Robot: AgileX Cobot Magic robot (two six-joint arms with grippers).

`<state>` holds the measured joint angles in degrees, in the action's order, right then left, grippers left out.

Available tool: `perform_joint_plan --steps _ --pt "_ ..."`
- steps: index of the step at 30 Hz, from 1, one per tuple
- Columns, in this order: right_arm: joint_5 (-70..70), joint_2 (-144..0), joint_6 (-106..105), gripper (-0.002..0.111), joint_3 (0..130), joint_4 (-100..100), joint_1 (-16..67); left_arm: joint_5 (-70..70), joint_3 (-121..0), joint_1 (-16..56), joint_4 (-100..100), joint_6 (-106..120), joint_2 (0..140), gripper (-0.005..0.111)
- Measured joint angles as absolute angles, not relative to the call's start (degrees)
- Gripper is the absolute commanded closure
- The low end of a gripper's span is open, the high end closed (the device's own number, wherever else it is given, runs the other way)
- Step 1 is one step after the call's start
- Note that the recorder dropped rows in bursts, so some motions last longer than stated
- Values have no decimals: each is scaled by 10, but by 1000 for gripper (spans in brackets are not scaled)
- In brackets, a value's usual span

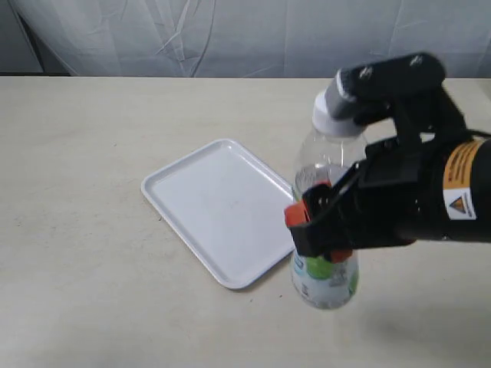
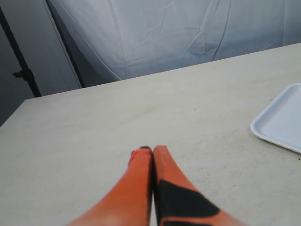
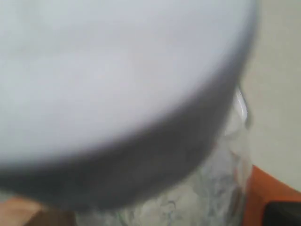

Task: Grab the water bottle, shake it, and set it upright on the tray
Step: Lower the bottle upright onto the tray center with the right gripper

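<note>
The water bottle [image 1: 326,165] is held upright in the air, right of the tray, clear with a white cap and a green and white label low down. My right gripper [image 1: 321,230] is shut on its middle, orange fingers wrapped round the body. In the right wrist view the blurred white cap [image 3: 117,70] fills most of the picture, with clear plastic below and an orange finger [image 3: 270,195] at each side. The white tray [image 1: 219,207] lies flat on the table, bare. My left gripper [image 2: 152,149] is shut on nothing, its orange fingers pressed together above the table.
The beige table [image 1: 77,192] stretches to the left and front of the tray. A corner of the tray [image 2: 282,120] shows in the left wrist view. A pale cloth backdrop [image 1: 230,34] hangs behind the table's far edge.
</note>
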<state>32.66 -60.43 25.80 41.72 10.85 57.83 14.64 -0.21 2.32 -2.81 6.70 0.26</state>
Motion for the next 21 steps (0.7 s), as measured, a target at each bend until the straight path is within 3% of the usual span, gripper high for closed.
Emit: perform_joint_plan --steps 5,8,13,18,21 --pt "271 -579 235 109 422 70 580 146 -2 23 -28 67 3 106" --pt "251 -568 250 109 428 144 575 146 -2 23 -28 67 3 106" --pt "354 -574 458 109 428 322 544 146 -2 23 -28 67 3 106" --pt "285 -576 265 109 426 185 588 146 -2 23 -28 67 3 106" --pt "264 -579 348 109 427 266 579 146 -2 23 -28 67 3 106"
